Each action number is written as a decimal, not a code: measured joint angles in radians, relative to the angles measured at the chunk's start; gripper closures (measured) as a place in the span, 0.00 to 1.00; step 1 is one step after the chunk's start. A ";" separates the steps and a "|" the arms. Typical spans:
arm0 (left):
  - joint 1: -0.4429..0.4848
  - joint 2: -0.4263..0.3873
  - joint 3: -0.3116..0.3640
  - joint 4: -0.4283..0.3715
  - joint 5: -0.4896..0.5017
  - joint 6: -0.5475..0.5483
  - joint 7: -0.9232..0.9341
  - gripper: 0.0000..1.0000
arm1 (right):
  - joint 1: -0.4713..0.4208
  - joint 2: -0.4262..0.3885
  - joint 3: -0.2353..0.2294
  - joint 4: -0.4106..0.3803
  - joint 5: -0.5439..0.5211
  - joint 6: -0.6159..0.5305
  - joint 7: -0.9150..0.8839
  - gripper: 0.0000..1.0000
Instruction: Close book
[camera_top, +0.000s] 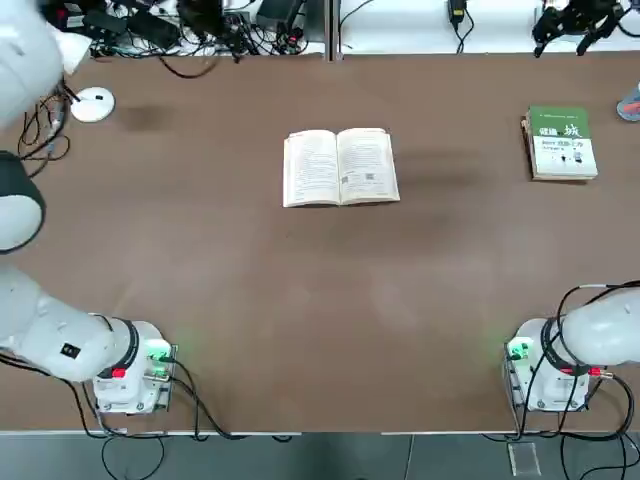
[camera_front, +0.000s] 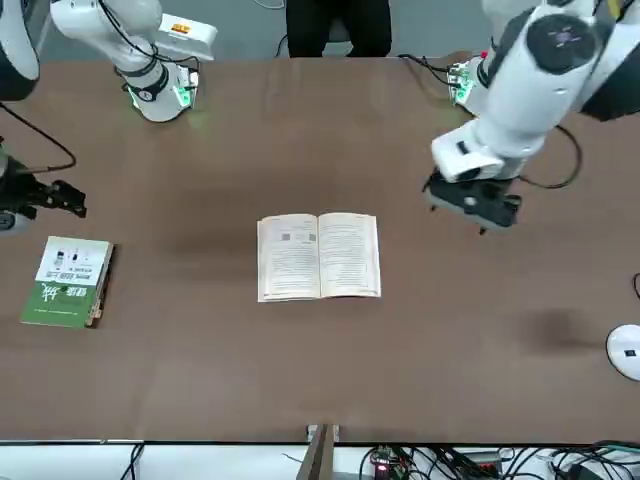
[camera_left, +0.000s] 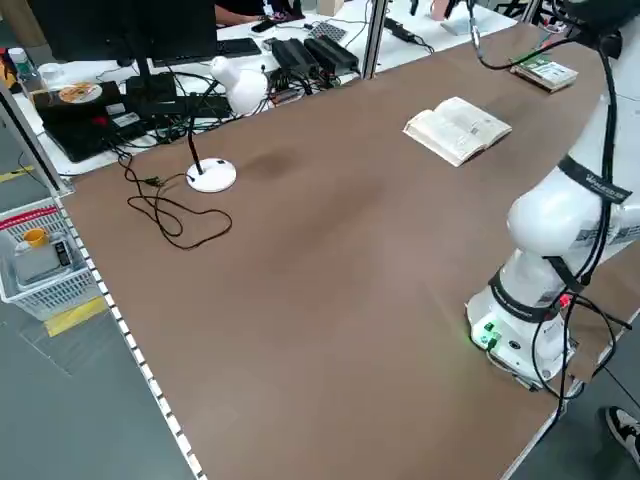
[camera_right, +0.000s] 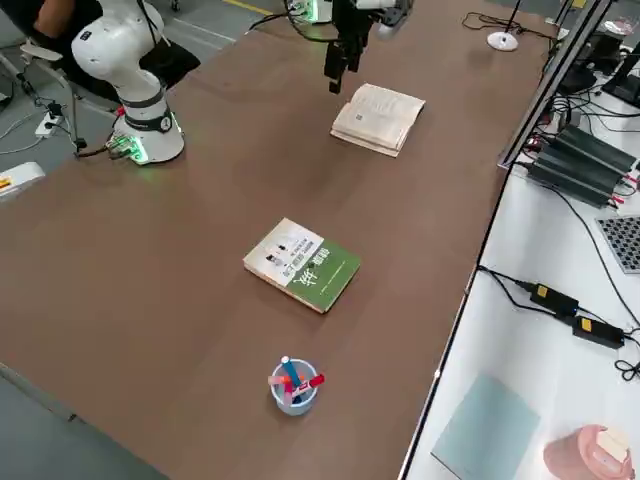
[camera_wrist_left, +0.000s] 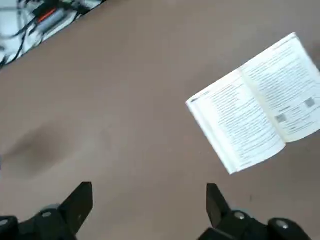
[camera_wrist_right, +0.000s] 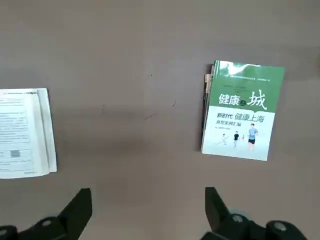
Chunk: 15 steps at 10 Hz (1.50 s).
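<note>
Item: 1 open book (camera_top: 315, 168), lying face up on the bench (camera_top: 270, 300), near its middle toward the far side. Step: we are judging this the approach, with closing yet to start; we are needing to bring 1 end effector down to an outer edge, then lift and fold that half over. Left end effector (camera_wrist_left: 150, 189): raised, left of the book; fingers standing apart, holding 0 items. Right end effector (camera_wrist_right: 148, 192): raised, right of the book; fingers spread, touching nothing.
</note>
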 joint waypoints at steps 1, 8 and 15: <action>-0.009 0.023 -0.008 0.011 0.000 0.012 0.005 0.00 | 0.000 0.018 0.001 -0.002 0.002 0.013 0.000 0.00; -0.013 0.162 -0.094 0.049 -0.002 0.100 0.020 0.00 | 0.002 0.135 0.004 -0.004 0.193 0.099 0.008 0.61; -0.021 0.303 -0.124 0.094 -0.002 0.244 0.036 0.00 | 0.008 0.264 0.005 -0.007 0.479 0.165 0.017 0.98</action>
